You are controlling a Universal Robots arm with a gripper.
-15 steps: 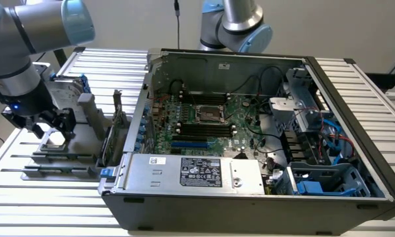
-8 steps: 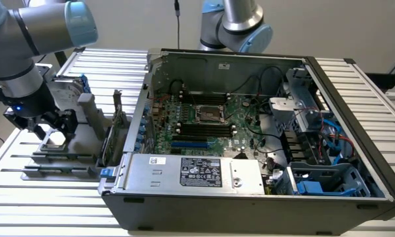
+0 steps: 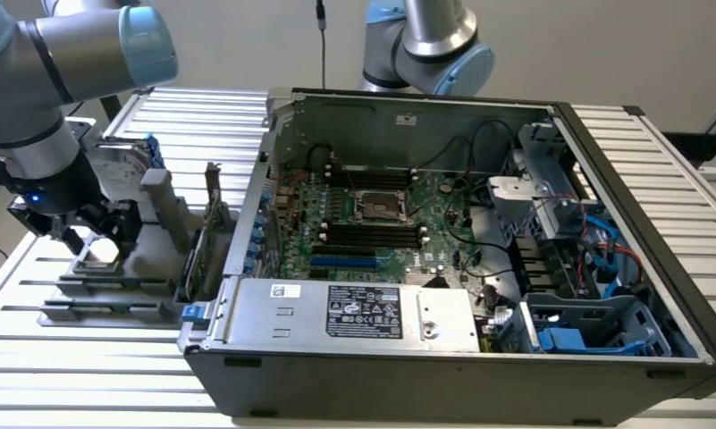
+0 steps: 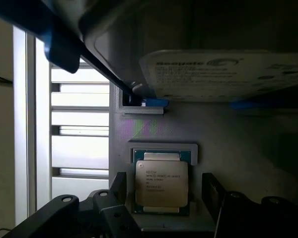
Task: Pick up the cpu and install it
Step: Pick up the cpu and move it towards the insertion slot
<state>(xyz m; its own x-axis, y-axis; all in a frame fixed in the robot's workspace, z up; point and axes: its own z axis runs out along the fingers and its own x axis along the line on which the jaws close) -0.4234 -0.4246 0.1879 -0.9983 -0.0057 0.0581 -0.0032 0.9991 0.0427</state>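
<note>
Cpu (image 4: 161, 182) lies flat in holder (image 4: 228, 139), fingers (image 4: 212, 191) spread clear of two edges.

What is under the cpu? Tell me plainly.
The cpu lies flat in a shallow framed recess of the grey holder, open fingers on either side. The recess floor beneath is covered by the chip, so it cannot be seen.

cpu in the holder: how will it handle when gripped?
The cpu looks a flat metal-topped plate: probably stiff, light. Thin edges and a smooth lid suggest a slippery, shallow grip. Lying flat in the recess of the grey holder, it likely won't roll or tip.
</note>
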